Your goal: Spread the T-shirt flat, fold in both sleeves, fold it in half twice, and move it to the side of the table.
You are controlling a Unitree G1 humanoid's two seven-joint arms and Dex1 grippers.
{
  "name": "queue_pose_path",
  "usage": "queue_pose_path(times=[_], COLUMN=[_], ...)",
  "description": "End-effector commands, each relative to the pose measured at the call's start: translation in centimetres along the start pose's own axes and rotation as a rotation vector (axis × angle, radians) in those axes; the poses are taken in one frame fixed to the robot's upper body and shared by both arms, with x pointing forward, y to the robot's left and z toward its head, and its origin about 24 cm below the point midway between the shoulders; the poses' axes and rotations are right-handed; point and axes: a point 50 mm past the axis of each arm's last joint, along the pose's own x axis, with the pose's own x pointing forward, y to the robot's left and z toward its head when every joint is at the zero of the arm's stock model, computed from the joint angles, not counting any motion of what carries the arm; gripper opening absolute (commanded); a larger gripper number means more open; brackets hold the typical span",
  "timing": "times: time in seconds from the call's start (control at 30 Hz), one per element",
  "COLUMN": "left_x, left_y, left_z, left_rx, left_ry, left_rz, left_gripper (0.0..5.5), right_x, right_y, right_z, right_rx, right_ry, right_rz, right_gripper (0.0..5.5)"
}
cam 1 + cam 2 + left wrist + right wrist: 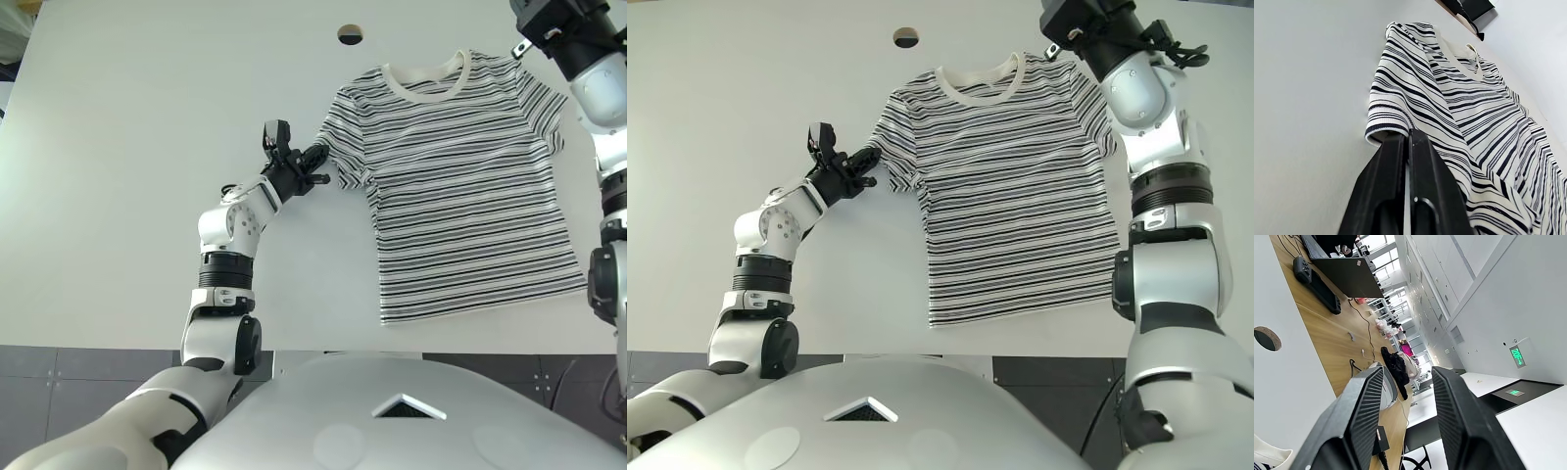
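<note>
Your T-shirt (460,186) lay mostly flat on the white table (147,147), right of centre, collar pointing away. Your left gripper (315,157) was pinched tight on the hem of the left sleeve (343,147). Your right gripper (1408,372) hung partly open, holding nothing, by the far right shoulder.

light: bright, even, diffuse | shadows: faint, soft on table (137,196) | glare: windows (1376,242) washed out
</note>
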Motion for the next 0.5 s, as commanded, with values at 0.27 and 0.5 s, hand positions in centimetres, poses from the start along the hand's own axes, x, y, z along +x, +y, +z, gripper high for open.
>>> queue_pose_path(times=[0.27,0.5], left_x=[-2.5,-7.2], left_y=[3.0,7.6], left_z=[0.4,4.8], left_rx=[0.061,0.064], left_ry=[-0.016,-0.145], left_rz=[0.094,0.257], left_gripper=[0.13,0.13], right_x=[-0.1,0.2], right_y=[1.2,1.6], right_z=[0.0,0.3], right_rx=[0.009,0.014], right_ry=[0.009,-0.003], right_rz=[0.043,0.058], right_gripper=[1.83,1.83])
